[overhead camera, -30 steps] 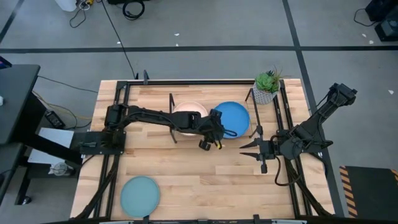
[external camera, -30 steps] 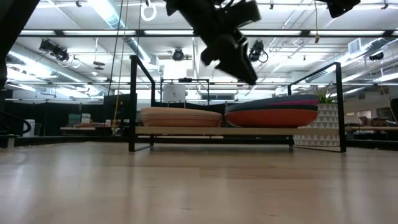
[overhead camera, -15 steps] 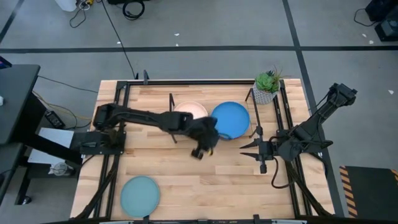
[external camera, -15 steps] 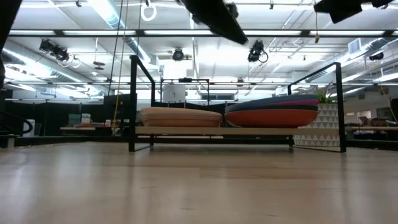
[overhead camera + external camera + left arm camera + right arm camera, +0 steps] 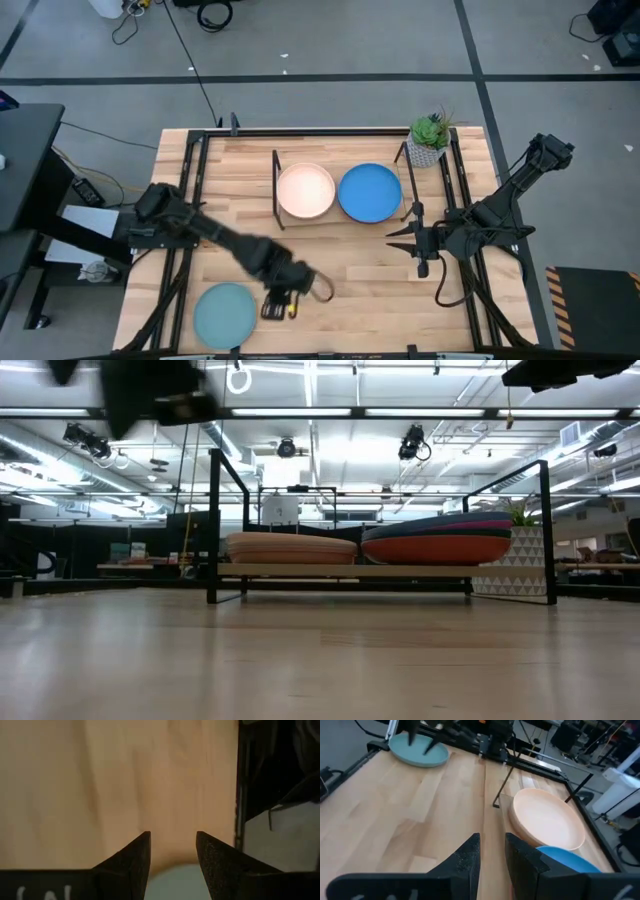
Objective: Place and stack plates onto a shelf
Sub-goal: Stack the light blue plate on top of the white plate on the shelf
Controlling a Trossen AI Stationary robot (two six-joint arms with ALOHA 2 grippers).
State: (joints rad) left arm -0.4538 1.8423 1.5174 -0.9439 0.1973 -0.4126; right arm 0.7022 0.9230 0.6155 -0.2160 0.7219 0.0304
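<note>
So the left tool [image 5: 280, 306] is seen down near the desk's [image 5: 330, 270] front edge, at about 7 o'clock from the middle of the desk, sitting just beside the right rim of the light teal plate [image 5: 224, 313], which lies flat on its own at the front left. From the left wrist view the two dark fingers [image 5: 131, 862] are held apart with bare wood showing between them and a bit of pale teal rim at the base, so nothing is gripped. The shelf [image 5: 340, 219] is found toward 12 o'clock, near the back of the desk, with its black wire end frames on either side. Two stacks are carried on it: the left one is topped by the cream plate [image 5: 305, 190], the right one by the bright blue plate [image 5: 370, 192], and the two stacks are just about touching. In the low view the right stack [image 5: 438, 538] is shown taller, with orange at the bottom and darker and magenta bands above; the left stack [image 5: 291, 546] is lower and looks all cream and salmon. A small potted plant [image 5: 430, 139] is parked at the shelf's back right corner. The right tool [image 5: 397, 238] is left waiting at 3 o'clock, off the shelf's front right corner, its fingers [image 5: 468, 855] kept slightly apart and empty.
</note>
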